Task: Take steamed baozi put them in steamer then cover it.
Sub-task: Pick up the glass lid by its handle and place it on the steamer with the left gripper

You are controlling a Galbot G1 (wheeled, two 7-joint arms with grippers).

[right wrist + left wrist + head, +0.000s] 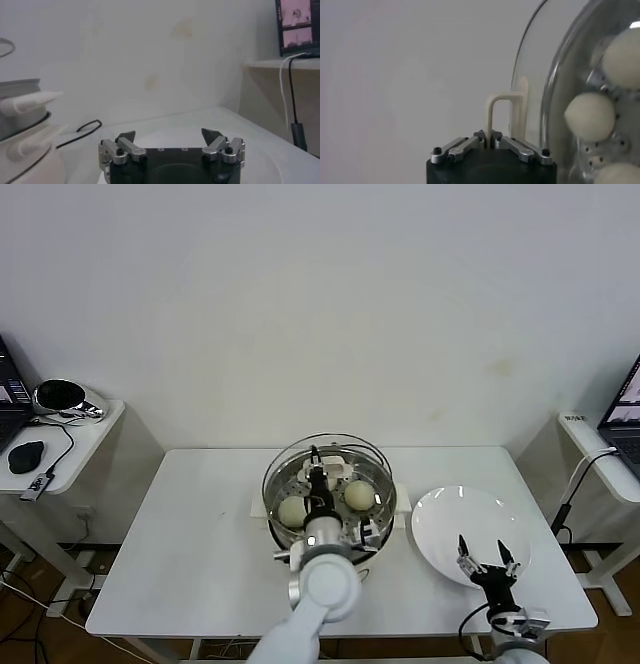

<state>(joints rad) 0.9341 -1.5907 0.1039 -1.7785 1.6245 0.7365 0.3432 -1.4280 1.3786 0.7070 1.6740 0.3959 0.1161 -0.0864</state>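
The steamer (273, 506) stands mid-table, a steel pot with a perforated tray. Three cream-white baozi show inside it (292, 510), (358, 494), partly hidden by my arm; they also show through the glass in the left wrist view (590, 116). My left gripper (318, 476) is shut on the white handle (504, 106) of the clear glass lid (537, 70), holding the lid over the pot. My right gripper (487, 558) is open and empty above the flat white plate (445, 519); its open fingertips show in the right wrist view (169, 135).
The plate has nothing on it. The steamer's cream-white side handle (31, 100) and black cord (80, 131) lie to the side of my right gripper. Side desks stand left (70, 439) and right (600, 459) of the table.
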